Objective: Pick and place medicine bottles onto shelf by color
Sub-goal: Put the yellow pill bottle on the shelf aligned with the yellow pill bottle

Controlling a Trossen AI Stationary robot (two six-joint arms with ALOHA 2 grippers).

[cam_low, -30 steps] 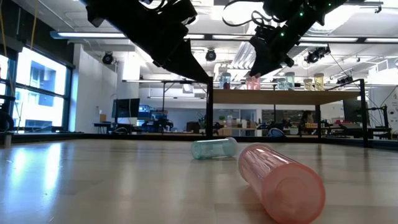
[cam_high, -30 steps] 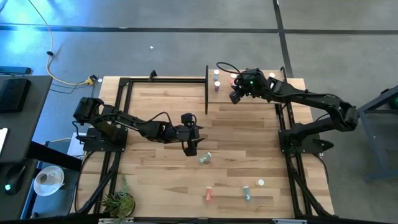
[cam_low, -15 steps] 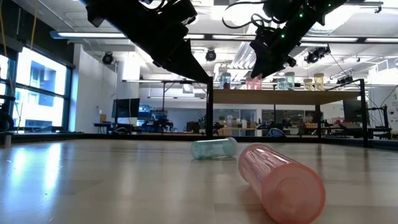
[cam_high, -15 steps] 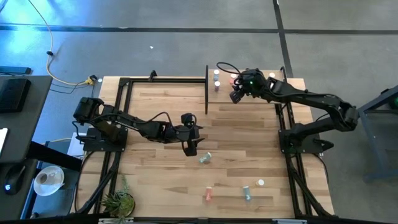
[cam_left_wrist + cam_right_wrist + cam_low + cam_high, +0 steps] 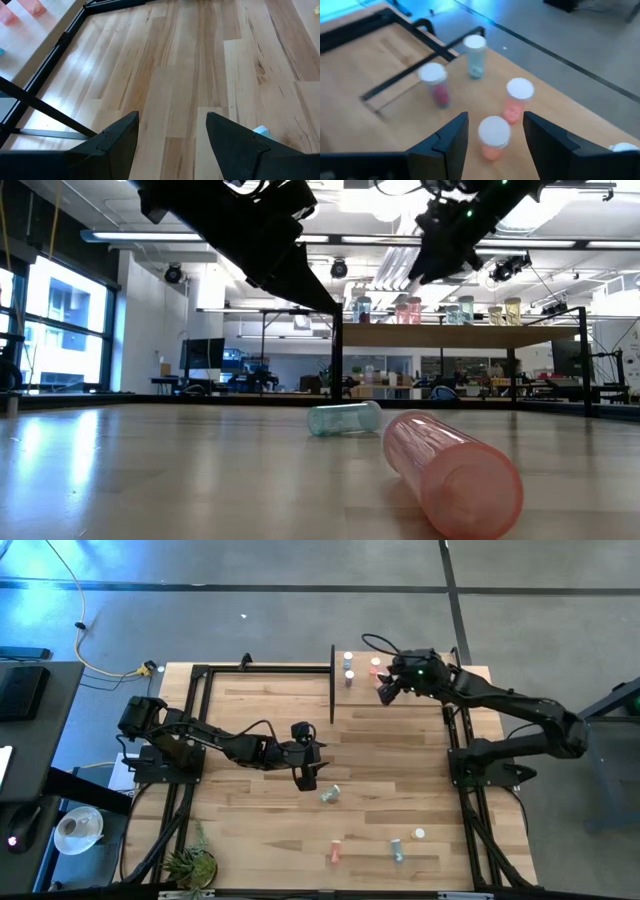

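Right claw stands open and empty above the raised light-wood shelf, directly over a pink white-capped bottle standing upright beside three others. Left claw hangs open, empty, over mid-surface; pink and teal bottles lie on the surface.

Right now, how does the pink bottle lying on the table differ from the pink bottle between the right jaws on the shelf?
The pale pink plastic bottle on the tabletop lies on its side; the white-capped pink bottle on the shelf stands upright. The tabletop one sits low on the light-wood table, unsorted; the shelf one sits on the raised wooden shelf beside another pink bottle. Both are small pink cylinders, and neither is gripped.
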